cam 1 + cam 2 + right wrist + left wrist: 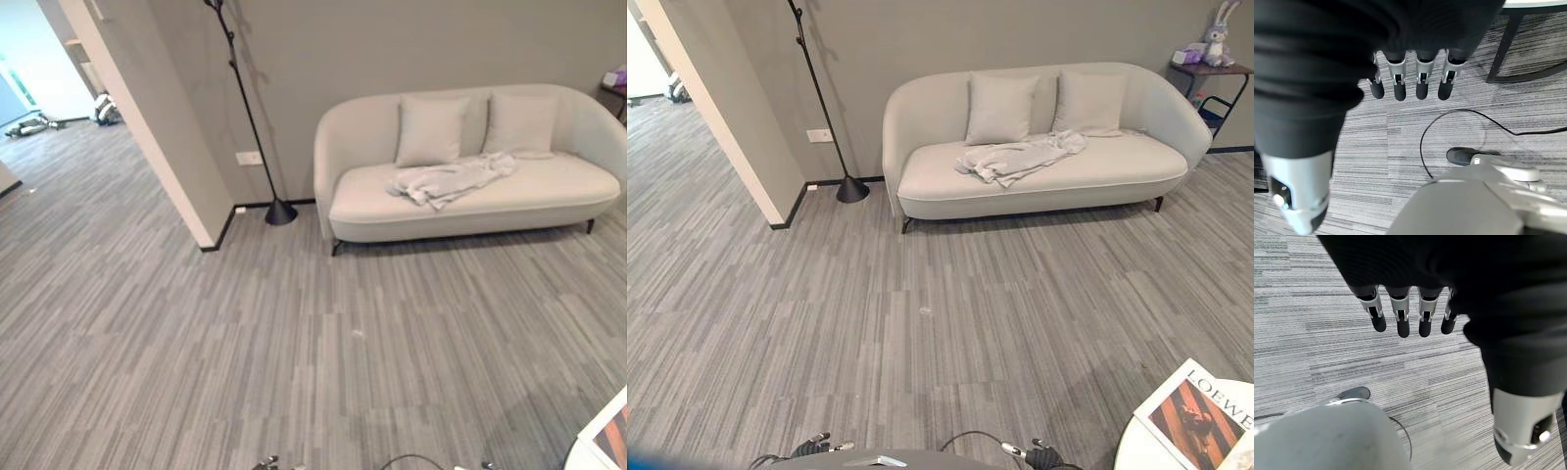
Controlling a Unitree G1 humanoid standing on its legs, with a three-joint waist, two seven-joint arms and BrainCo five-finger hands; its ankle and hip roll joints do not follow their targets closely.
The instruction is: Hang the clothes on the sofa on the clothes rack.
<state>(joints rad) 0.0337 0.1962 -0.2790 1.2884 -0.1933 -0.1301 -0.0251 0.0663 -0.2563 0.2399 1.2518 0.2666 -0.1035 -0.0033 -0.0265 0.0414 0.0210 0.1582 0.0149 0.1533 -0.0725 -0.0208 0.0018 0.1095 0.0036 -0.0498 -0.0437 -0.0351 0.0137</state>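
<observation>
Pale clothes (1019, 155) are lying crumpled on the sofa (921, 117) — both hands, left hand (1400, 313) and right hand (1410, 78), are hanging straight-fingered, holding nothing, well apart from the black clothes rack (818, 98).

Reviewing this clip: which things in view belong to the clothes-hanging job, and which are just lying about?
Belongs to the job:
crumpled pale garment on the seat
sofa
black clothes rack standing by the wall
left hand and right hand, both empty, fingers straight

Just lying about:
two cushions
plush rabbit on a side table
magazine on a white table
</observation>
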